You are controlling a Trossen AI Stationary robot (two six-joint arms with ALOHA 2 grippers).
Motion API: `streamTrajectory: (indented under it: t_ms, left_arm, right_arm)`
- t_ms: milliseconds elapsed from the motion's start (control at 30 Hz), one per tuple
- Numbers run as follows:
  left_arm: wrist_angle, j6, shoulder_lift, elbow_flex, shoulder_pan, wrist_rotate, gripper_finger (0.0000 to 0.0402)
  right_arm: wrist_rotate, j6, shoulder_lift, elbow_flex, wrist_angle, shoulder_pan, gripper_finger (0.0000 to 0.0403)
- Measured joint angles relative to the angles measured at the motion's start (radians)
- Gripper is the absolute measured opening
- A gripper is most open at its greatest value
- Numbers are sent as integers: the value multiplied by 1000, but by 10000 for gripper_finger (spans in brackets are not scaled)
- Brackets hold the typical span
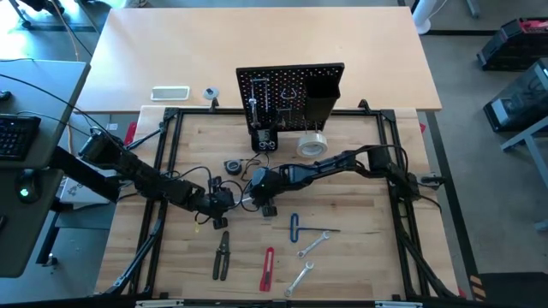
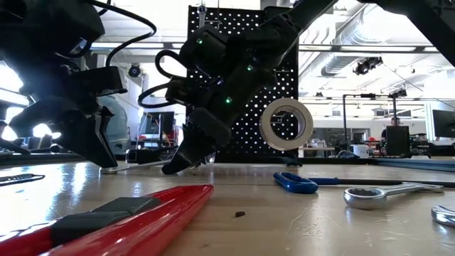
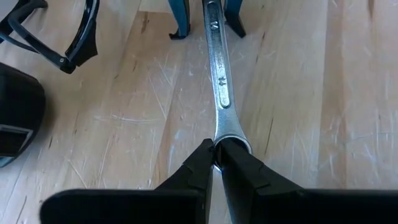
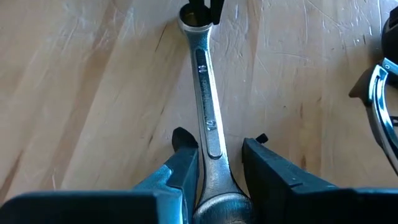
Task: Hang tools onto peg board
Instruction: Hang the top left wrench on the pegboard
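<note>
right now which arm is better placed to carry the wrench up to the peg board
Probably the right. Its gripper has closed on the wrench's head and sits nearer the peg board. The left gripper pinches the wrench's other end from farther back.

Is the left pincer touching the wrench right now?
Touching. The left wrist view shows the left pincer closed on the ring end of the wrench, with no gap visible.

The wrench at frame center carries stamped marks on its shank, too small to read.
</note>
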Motion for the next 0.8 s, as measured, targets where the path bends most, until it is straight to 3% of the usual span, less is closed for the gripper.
streamTrajectory:
  t_ms: [433,800]
  left_arm:
    - [11,9,-24,-2,0,-18,21]
    - [-47,75,-261,-2,0,-130,21]
  right_arm:
    - [-4,63,-4,-3,-21,19,101]
    - [35,91,-79,-12,-161,44,101]
